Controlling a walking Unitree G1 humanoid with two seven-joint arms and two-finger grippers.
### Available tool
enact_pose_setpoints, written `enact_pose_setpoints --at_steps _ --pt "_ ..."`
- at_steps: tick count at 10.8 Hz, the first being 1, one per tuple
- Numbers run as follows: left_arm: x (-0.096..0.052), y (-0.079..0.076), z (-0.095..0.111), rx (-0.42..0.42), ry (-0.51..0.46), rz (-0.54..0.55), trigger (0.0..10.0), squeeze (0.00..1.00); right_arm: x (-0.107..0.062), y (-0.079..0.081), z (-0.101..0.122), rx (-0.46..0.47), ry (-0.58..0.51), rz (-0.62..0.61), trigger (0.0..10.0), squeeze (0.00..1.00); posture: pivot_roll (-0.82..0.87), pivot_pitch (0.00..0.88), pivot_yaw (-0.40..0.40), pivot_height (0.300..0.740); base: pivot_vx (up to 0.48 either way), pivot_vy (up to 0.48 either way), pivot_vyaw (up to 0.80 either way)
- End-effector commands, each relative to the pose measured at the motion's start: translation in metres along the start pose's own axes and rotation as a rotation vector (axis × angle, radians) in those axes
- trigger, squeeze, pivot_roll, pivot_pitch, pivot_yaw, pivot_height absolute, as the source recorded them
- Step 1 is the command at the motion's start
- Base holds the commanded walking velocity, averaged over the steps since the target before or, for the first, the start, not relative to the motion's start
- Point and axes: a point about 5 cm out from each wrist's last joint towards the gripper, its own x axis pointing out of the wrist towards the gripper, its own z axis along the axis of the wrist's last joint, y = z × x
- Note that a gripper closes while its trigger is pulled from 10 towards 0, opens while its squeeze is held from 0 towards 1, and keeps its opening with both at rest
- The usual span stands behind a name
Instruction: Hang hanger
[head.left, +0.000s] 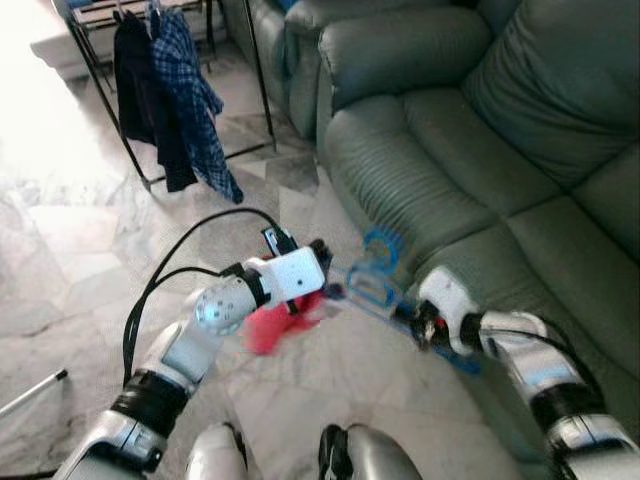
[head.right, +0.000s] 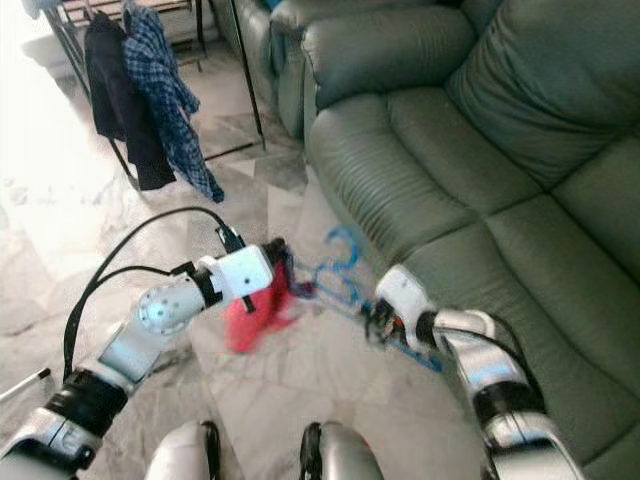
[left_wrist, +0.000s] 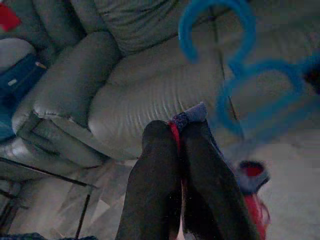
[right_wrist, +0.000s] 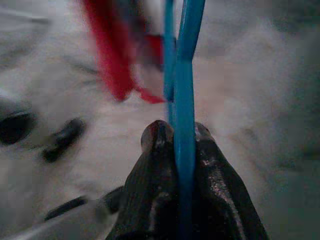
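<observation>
Right end effector (head.right: 377, 318) clamps blue hanger (head.right: 340, 268), left end effector (head.left: 318, 252) pinches red cloth (head.left: 270, 325); keep both grips firm, hook up, standing in place.

No readable text is showing anywhere — no label, brand, number or sign is standing out on any surface, and the blur is hiding any fine print there might be.
</observation>
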Motion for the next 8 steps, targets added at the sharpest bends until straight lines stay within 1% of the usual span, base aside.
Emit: enact_pose_setpoints --at_steps 1,2,3,4,5,6,7,8 --pt "0.001 0.009 0.008 0.016 -0.025 0.046 10.0 0.0 -0.004 -0.013 -0.002 0.034 -0.006 -0.134 10.0 0.0 -0.06 0.176 -0.094 0.74 0.0 0.0 0.0" --pt "0.001 0.009 0.006 0.022 -0.019 0.051 10.0 0.0 -0.004 -0.026 0.007 0.12 -0.078 -0.31 10.0 0.0 -0.06 0.176 -0.094 0.74 0.0 0.0 0.0" --pt "0.002 0.01 0.008 0.023 -0.022 0.056 10.0 0.0 -0.004 -0.035 0.016 0.169 -0.139 -0.428 10.0 0.0 -0.06 0.17 -0.091 0.74 0.0 0.0 0.0" --pt "0.003 0.009 0.008 0.02 -0.023 0.056 10.0 0.0 -0.003 -0.036 0.02 0.188 -0.163 -0.436 10.0 0.0 -0.06 0.166 -0.089 0.74 0.0 0.0 0.0" --pt "0.002 0.005 0.0 0.037 0.014 0.032 10.0 0.0 -0.001 -0.03 0.029 0.118 -0.183 -0.317 10.0 0.0 -0.05 0.163 -0.086 0.74 0.0 0.0 0.0" --pt "-0.001 0.002 -0.009 0.049 0.053 0.008 10.0 0.0 -0.004 -0.023 0.027 -0.007 -0.141 -0.181 10.0 0.0 -0.05 0.163 -0.084 0.74 0.0 0.0 0.0" --pt "-0.003 0.0 -0.017 0.041 0.085 0.003 10.0 0.0 -0.011 -0.021 0.02 -0.101 -0.083 -0.098 10.0 0.0 -0.05 0.165 -0.084 0.74 0.0 0.0 0.0" --pt "-0.006 -0.003 -0.025 0.032 0.115 -0.016 10.0 0.0 -0.027 -0.023 0.008 -0.179 -0.011 0.003 10.0 0.0 -0.05 0.166 -0.084 0.74 0.0 0.0 0.0"
